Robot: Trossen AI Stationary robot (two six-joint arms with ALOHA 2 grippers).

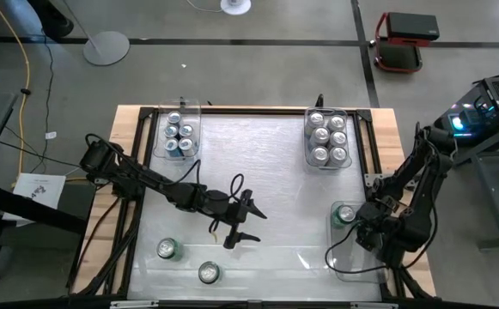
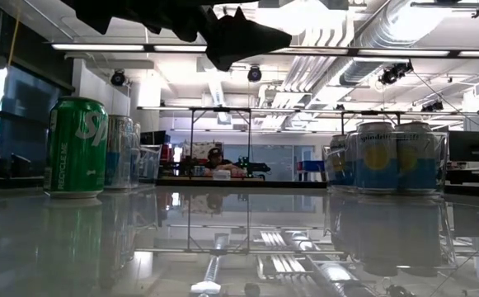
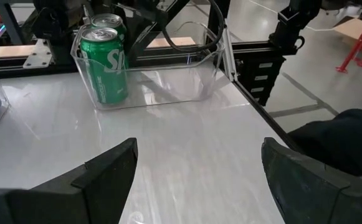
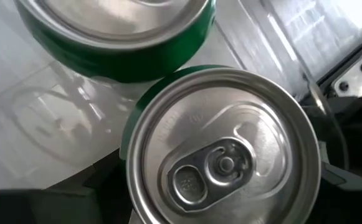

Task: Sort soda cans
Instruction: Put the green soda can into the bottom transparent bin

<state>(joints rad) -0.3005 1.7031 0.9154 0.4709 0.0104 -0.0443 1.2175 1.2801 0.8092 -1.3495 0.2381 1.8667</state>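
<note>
Right hand (image 1: pixel 358 225): over the clear rectangular plastic bin (image 1: pixel 356 273) at the tabletop's near right corner, fingers around a green silver-topped metal soda can (image 4: pixel 221 149), a second green can (image 4: pixel 115 31) beside it.
Left hand (image 1: pixel 247 225): above mid-tabletop, fingers spread wide, holding nothing.
Loose cans: two (image 1: pixel 167 249) (image 1: pixel 208 272) near the front edge.
Far bins: blue cans (image 1: pixel 180 133) left, blue cans (image 1: pixel 328 137) with a yellow circle right.
Tabletop (image 1: pixel 266 184): glossy white, reflective.
Room: grey floor (image 1: pixel 258 69), ceiling ducts.

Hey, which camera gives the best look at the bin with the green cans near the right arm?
The left wrist view: the clear bin shows whole, two green cans at one end. The high view shows it partly under the right gripper; the right wrist view shows only can tops.
</note>
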